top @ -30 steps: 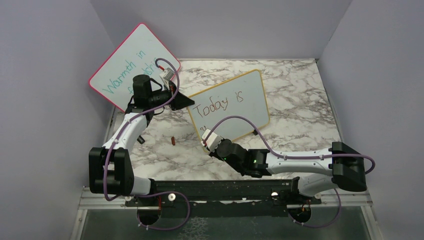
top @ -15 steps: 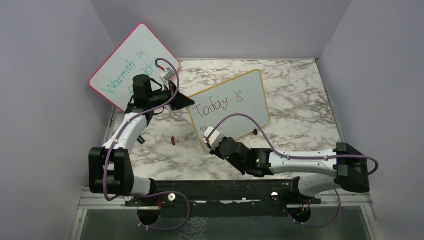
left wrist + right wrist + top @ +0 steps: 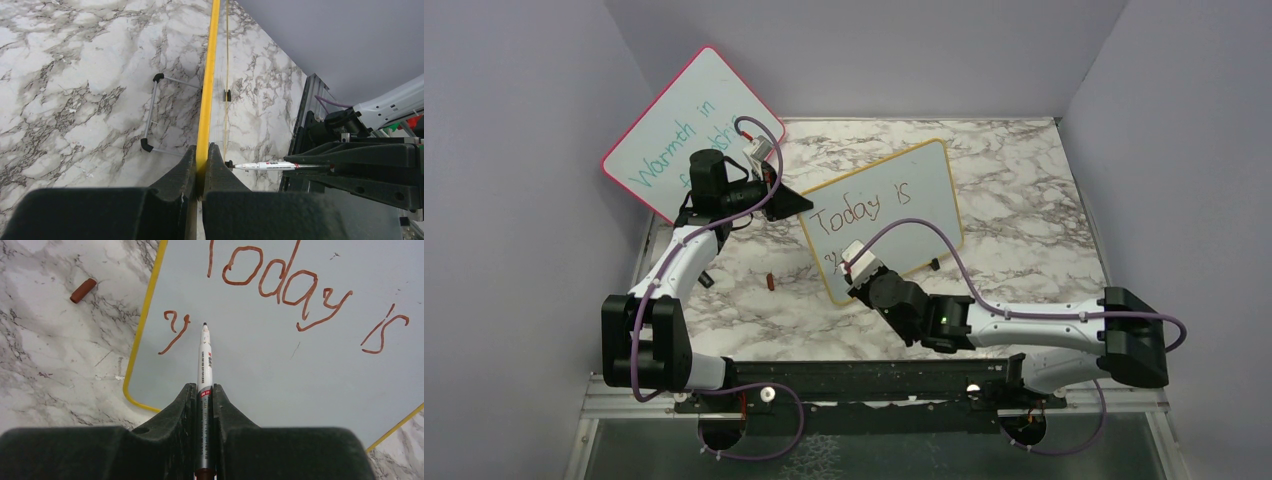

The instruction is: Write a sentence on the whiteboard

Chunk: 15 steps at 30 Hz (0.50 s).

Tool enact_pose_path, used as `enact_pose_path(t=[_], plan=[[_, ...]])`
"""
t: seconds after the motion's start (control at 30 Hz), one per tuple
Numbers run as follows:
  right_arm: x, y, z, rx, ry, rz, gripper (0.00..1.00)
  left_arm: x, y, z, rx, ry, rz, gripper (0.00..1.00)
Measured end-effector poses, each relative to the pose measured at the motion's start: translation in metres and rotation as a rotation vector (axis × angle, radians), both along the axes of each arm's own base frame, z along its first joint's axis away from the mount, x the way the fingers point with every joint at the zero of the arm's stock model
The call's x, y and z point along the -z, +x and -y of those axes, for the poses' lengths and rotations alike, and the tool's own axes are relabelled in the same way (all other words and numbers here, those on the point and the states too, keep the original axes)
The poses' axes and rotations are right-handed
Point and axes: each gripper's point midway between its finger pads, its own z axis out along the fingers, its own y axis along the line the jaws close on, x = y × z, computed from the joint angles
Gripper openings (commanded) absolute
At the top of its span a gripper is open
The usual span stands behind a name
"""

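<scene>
Your left fingers (image 3: pixel 180 175): pinched on whiteboard (image 3: pixel 914 195) frame edge, at its left side. Your right fingers (image 3: pixel 182 410): clamped on marker (image 3: pixel 205 365).
Table (image 3: pixel 1034 230): marble; whiteboard stands tilted mid-table.
Pink board (image 3: pixel 686 108): back left, against wall, teal writing.
Sentence (image 3: pixel 280 287): "Today is" on top line, lone "y" below, near left frame.
Marker tip: just right of that "y"; contact with board, you cannot tell.
Cap (image 3: pixel 82 290): on table, left of whiteboard frame.

Bright, soft, even light, faint shadows; right wrist view sharp on the whiteboard (image 3: pixel 280 390), softer nearest the lens.
</scene>
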Motion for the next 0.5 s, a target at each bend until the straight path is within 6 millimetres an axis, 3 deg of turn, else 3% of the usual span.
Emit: enact_pose_path(t=[0.5], plan=[[0.019, 0.006, -0.001, 0.020, -0.045, -0.016, 0.00, 0.000, 0.000, 0.000, -0.001, 0.001, 0.000, 0.00]])
